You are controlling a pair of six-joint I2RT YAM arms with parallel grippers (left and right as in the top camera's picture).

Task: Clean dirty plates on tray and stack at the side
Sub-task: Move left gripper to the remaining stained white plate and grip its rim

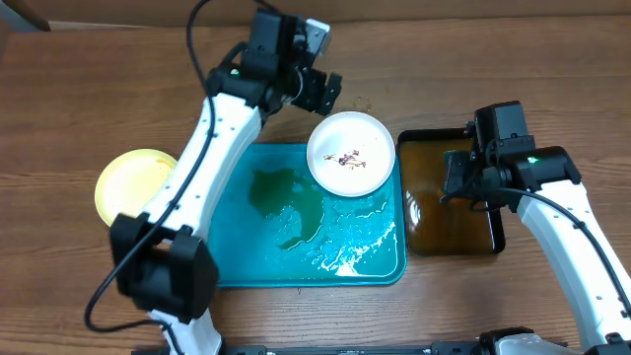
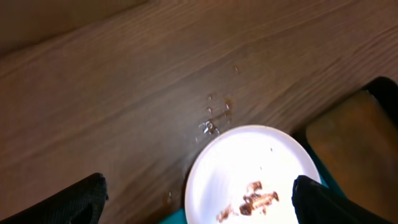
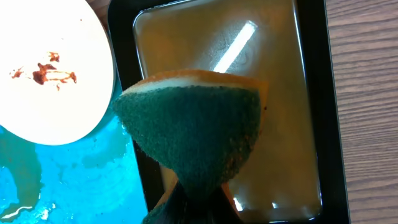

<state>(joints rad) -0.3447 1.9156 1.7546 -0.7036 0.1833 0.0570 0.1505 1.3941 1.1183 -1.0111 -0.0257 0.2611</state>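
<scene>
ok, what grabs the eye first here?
The white plate with brown smears, at the far right corner of the wet teal tray. Next, the green-and-orange sponge pinched in the right pincer above the black tray of brownish liquid. A pale yellow plate sits on the table left of the teal tray, partly behind the left arm.

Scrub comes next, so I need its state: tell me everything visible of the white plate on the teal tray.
The white plate is round, shallow and glossy, with brown smears near its centre. It lies at the far right corner of the wet teal tray, its edge overlapping the tray's far rim. Nothing but the tray appears to touch it.
</scene>
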